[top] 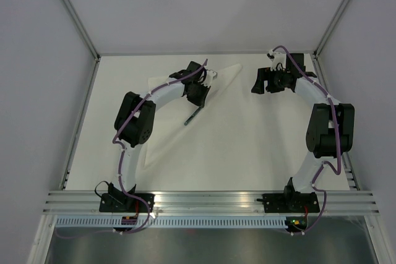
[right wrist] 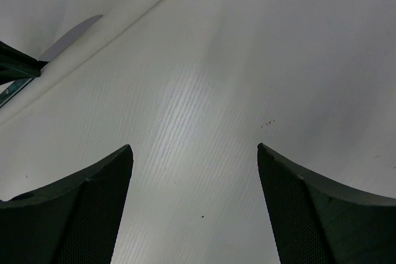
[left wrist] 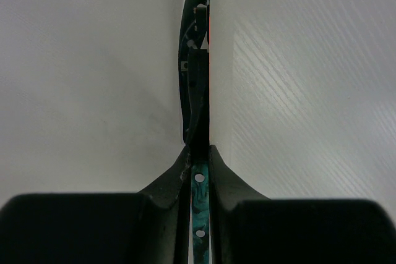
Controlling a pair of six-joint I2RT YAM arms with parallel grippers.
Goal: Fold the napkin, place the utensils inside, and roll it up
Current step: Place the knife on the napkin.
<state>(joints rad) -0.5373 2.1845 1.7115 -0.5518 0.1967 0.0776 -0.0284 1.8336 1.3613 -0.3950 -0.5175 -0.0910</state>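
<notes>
**Top view.** The napkin [top: 173, 125] lies on the table [top: 260, 153], folded into a triangle. The left gripper [top: 199, 99] hangs over the napkin's upper middle and carries the slim utensils [top: 193, 115], which slant down above the cloth. The right gripper [top: 263, 83] sits just beyond the napkin's right corner.

**Left wrist.** The left gripper [left wrist: 199, 168] is pinched narrow on the dark green utensils [left wrist: 197, 85], which are seen edge-on.

**Right wrist.** The right gripper [right wrist: 193, 149] has its fingers spread wide and empty above the bare table [right wrist: 247, 60].
</notes>
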